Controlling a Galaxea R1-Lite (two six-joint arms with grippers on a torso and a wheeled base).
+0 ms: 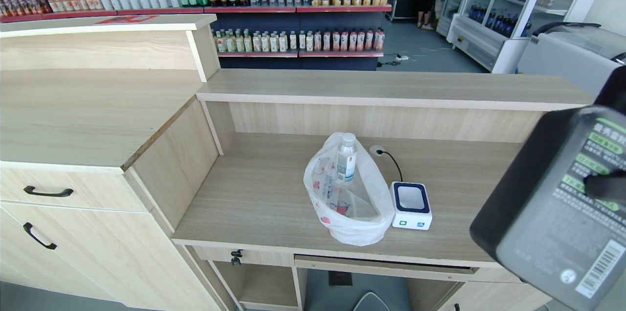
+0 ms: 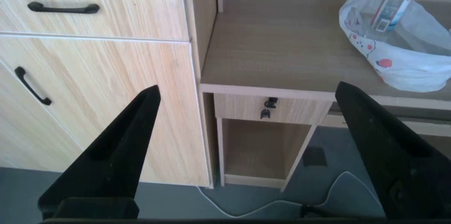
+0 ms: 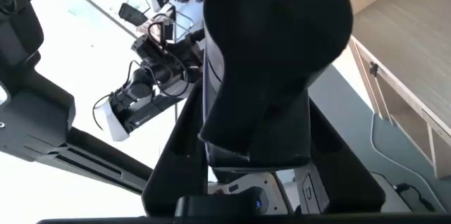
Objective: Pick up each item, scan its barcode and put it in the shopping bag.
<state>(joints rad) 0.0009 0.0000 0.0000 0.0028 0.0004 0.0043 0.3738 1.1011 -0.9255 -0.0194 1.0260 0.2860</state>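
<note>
A dark grey and black bottle [image 1: 547, 213] with a barcode on its label hangs close to the head camera at the right. My right gripper [image 3: 261, 157] is shut on the bottle [image 3: 275, 62]; one dark finger [image 1: 604, 186] crosses its label. On the desk stands a white plastic shopping bag [image 1: 352, 213], mouth open, with a clear water bottle [image 1: 346, 159] upright in it. The white barcode scanner [image 1: 411, 205] touches the bag's right side. My left gripper [image 2: 248, 91] is open and holds nothing, low in front of the desk's left corner, with the bag [image 2: 405, 41] and bottle [image 2: 394, 2] farther off.
The wooden desk [image 1: 254, 198] has a raised ledge [image 1: 391, 88] behind it and a taller counter with drawers [image 1: 49, 191] to the left. The scanner's black cable [image 1: 393, 162] runs to a hole at the back. Bottle shelves [image 1: 293, 3] and fridges [image 1: 508, 3] stand beyond.
</note>
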